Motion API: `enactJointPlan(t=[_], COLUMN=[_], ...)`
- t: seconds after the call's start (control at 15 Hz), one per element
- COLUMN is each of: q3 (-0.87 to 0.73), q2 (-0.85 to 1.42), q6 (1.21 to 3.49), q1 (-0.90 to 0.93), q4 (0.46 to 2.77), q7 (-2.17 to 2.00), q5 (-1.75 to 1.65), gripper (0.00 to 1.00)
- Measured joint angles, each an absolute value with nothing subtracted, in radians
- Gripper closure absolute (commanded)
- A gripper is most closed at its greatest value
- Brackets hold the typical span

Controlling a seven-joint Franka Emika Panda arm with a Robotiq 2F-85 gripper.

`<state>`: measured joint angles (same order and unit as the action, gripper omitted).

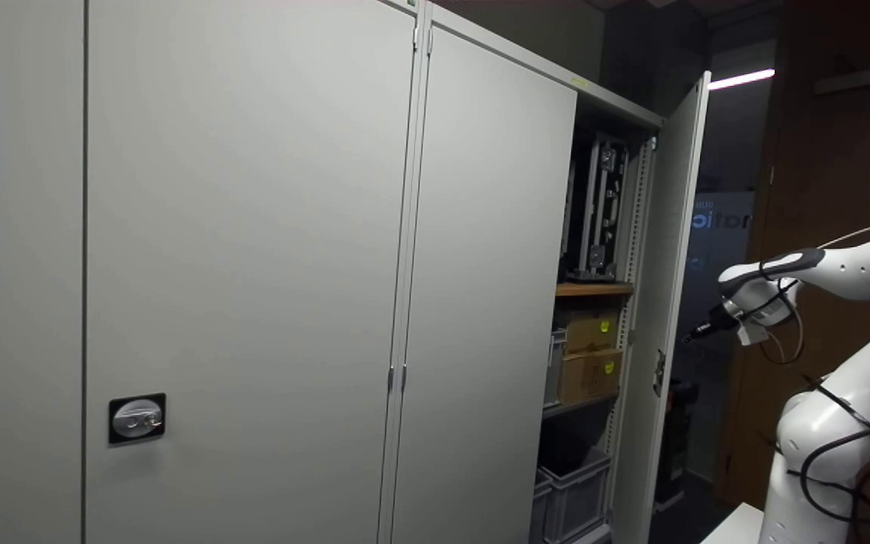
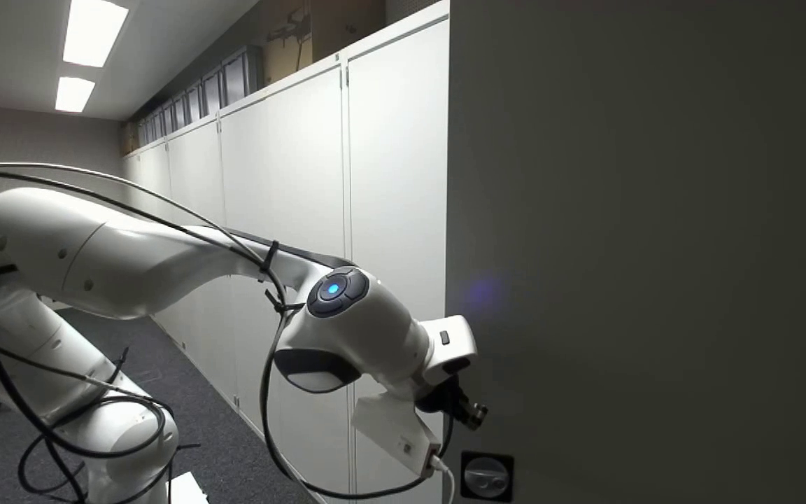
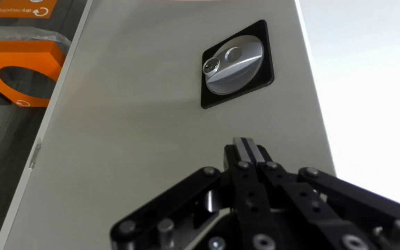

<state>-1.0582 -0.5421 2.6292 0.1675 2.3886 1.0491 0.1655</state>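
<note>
From here I see the gripper (image 3: pixel 246 145) fully closed with nothing in it, near the outer face of the open cabinet door (image 3: pixel 134 139) and higher than the handle (image 3: pixel 236 66), so any push seems best made slow and square, clear of that handle

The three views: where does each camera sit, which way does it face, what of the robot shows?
In an exterior view: before the cabinet doors, facing them and an open door obliquely; arm and gripper at right.
In an exterior view: near the arm, looking past it along the cabinet row, a dark panel at right; arm and gripper reach in from left.
Wrist view: on the wrist, looking over the gripper's fingers at a round handle; only the gripper shows.
Both exterior views share the arm and gripper.
</note>
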Motion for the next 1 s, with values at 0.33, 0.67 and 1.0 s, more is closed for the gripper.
enactJointPlan(t=[0.33, 0.67, 1.0], q3=[-1.08, -1.106, -1.133], q2=[-0.572, -0.583, -0.583], q6=[2.631, 2.636, 2.643], q1=[0.236, 0.296, 0.352], q4=[2.384, 2.371, 2.354], q7=[1.109, 1.131, 1.136], q5=[0.182, 0.192, 0.193], gripper=[1.0, 1.0, 1.0])
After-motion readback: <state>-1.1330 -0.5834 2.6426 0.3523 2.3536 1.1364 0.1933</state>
